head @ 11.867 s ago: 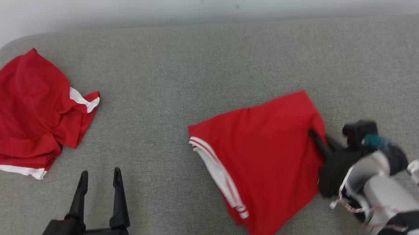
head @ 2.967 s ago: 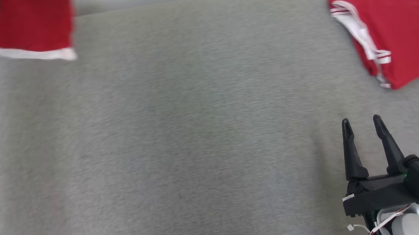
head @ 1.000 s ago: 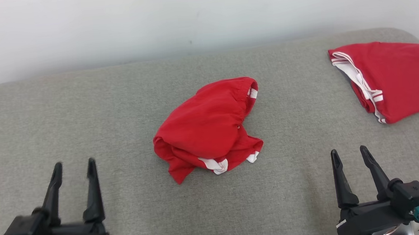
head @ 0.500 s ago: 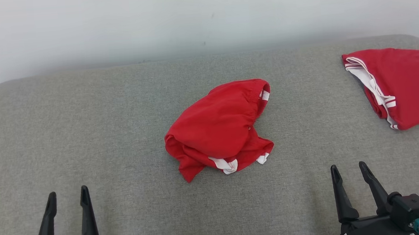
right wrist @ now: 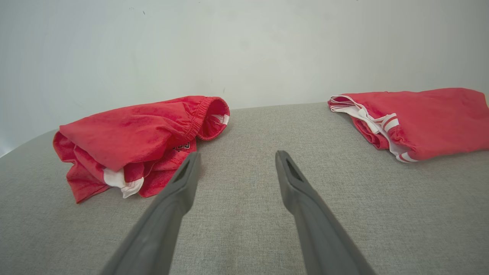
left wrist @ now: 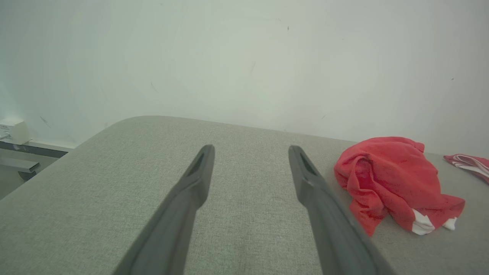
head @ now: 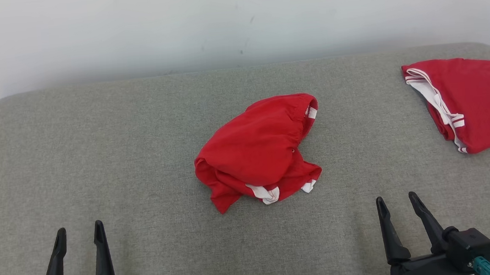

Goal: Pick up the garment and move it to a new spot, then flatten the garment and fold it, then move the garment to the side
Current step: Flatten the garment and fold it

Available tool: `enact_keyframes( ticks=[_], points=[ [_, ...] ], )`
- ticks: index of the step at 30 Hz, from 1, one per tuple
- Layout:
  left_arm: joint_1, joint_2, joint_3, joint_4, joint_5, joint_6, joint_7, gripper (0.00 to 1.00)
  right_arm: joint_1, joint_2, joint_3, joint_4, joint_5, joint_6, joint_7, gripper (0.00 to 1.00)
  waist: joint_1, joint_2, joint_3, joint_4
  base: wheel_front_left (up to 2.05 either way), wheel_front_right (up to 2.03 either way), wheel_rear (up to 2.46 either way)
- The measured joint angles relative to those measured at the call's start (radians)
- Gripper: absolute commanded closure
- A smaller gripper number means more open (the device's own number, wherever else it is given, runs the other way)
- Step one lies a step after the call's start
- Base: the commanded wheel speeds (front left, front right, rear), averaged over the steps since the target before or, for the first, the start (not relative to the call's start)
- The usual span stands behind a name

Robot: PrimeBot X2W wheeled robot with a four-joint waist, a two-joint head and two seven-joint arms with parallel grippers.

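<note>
At the far left, our left gripper (head: 80,228) hovers low over the grey padded surface (head: 140,141). Its two dark fingers are spread wide with nothing between them. A second ago it sat higher in the head view. The whole picture has shifted since then, so we put most of that down to the head moving.

In the middle lie the crumpled red shorts (head: 257,152), bunched in a heap. The elastic waistband (right wrist: 196,116) gapes toward the right, and scraps of white trim show at the near edge. Three seconds ago a red garment hung at the upper left corner of the view; now the shorts rest on the surface, free of both grippers. Over the last second they have kept their place relative to their neighbour. We judge the move to a new spot done, with flattening next.

Further right, our right gripper (head: 396,197) is likewise spread and empty, near the shorts but apart from them. At the far right edge rests a folded red garment (head: 478,101) with white stripes, well apart from the heap.

We count two grippers, two red garments (one crumpled, one folded) and one surface.
</note>
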Motion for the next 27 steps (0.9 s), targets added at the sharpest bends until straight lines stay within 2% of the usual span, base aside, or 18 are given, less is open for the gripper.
enact_keyframes(
  ticks=[7,13,19,27],
  points=[
    [-0.003,-0.014,0.006,0.006,0.016,-0.011,0.000,0.00,-0.009,-0.007,0.012,0.003,0.002,0.000,-0.004,0.00,0.0000,0.0000,0.002,0.015,0.00,0.00,0.00],
    [-0.033,-0.025,-0.005,0.011,0.025,-0.023,0.000,0.00,-0.125,-0.043,0.053,0.021,0.004,0.000,0.021,0.00,0.0002,0.0000,0.024,0.043,0.00,0.00,0.00],
    [-0.063,-0.032,-0.025,0.021,0.025,-0.028,0.000,0.00,-0.299,-0.098,0.074,0.122,0.026,0.000,0.064,0.00,0.0002,0.0000,0.054,0.091,0.00,0.00,0.00],
    [-0.111,-0.038,-0.078,0.041,0.005,-0.032,0.000,0.00,-0.493,-0.160,0.103,0.323,0.069,0.000,0.094,0.00,0.0002,0.0001,0.106,0.173,0.00,0.00,0.00]
  ],
)
